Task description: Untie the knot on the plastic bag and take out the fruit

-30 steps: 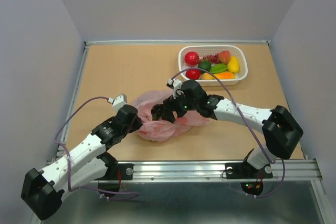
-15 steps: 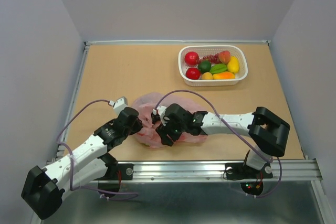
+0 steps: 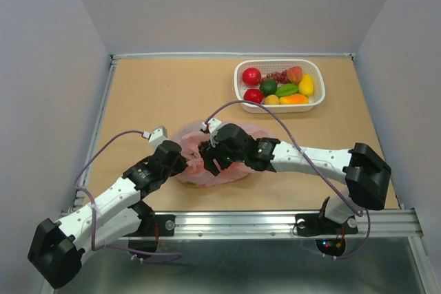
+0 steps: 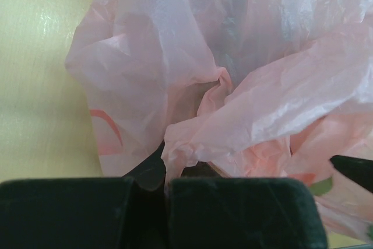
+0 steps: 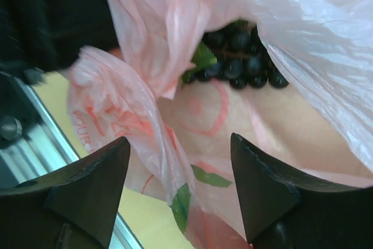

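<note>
Here, left jaws: clenched on a crumpled fold of the plastic bag (image 4: 192,138).
Right jaws: released, spread wide, facing the bag.
Ahead, between right jaws: dark grapes (image 5: 239,65) inside the bag.
Under both: counter (image 3: 158,94), bag resting on it.
Well beyond: white basket (image 3: 278,62) holding other fruit (image 3: 286,89).

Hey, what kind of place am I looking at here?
Most likely a robotics lab test cell, not a home: a tan table boxed in by plain grey walls, a left arm and right arm bolted to a metal rail, plus fruit in a white basket and a pink plastic bag.
</note>
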You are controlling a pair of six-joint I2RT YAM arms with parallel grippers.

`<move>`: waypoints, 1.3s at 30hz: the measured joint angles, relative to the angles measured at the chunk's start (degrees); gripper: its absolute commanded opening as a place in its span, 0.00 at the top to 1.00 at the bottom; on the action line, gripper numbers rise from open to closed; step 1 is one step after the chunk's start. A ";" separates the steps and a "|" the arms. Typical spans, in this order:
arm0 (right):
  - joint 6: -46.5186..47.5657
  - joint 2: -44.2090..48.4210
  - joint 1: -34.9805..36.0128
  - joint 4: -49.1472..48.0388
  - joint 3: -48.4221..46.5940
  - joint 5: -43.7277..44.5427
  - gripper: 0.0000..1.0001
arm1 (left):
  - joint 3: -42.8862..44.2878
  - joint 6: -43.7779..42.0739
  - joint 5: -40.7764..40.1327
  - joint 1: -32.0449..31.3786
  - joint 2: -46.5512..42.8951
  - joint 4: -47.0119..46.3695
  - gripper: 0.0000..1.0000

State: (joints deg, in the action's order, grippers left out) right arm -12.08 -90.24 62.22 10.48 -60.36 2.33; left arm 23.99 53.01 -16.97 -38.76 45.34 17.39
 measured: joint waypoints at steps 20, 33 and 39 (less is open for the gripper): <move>-11.80 2.05 -1.55 -3.06 -3.23 8.46 0.41 | 0.00 -0.42 0.00 0.00 -2.69 0.00 1.00; -29.90 -13.25 -5.16 -5.44 -3.26 16.26 0.16 | 0.02 -2.51 1.31 0.00 -1.66 -1.33 1.00; -34.07 -16.81 -7.87 -9.64 -5.35 19.12 0.17 | 0.02 -3.32 2.40 0.00 -0.81 -1.77 1.00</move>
State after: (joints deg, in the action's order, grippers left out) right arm -46.15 -107.04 54.35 0.84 -65.71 21.45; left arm 24.01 49.69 -14.57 -38.76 44.53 15.62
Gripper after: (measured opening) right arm 0.834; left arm 0.037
